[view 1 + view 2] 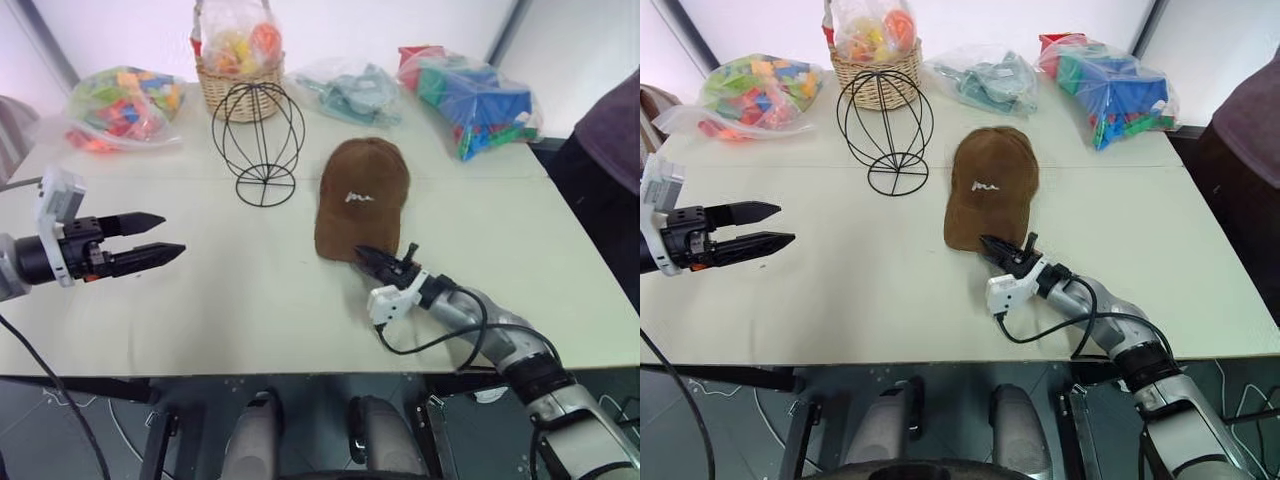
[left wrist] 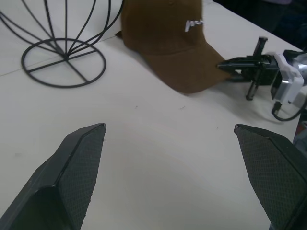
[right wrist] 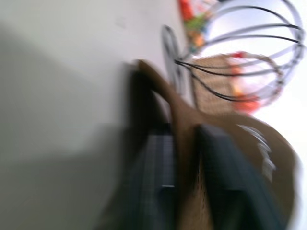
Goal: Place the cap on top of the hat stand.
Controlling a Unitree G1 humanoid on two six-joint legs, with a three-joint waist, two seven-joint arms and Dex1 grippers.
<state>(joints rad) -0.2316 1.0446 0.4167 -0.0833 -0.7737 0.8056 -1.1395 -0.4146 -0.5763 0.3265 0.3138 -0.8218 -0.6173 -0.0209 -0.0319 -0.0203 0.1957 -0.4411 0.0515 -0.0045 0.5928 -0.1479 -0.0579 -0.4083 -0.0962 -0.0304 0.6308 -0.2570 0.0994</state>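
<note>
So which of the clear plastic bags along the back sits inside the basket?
The bag of orange and yellow pieces, standing in the woven wicker basket behind the black wire hat stand.

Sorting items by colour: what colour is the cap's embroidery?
White, on the brown cap; clearest in the left wrist view.

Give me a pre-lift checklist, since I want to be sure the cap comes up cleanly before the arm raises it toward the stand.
1. Right tool shut on the cap brim: ok; the right wrist view shows the brim between its fingers.
2. Grip depth on the brim: cannot tell; only the brim's edge seems pinched.
3. Hat stand upright, nothing on top of it: ok.
4. Path from cap to stand free: ok; bare table between them.
5. Left tool open and apart from the cap: ok.
6. Basket directly behind the stand, beyond the drop point: ok.
</note>
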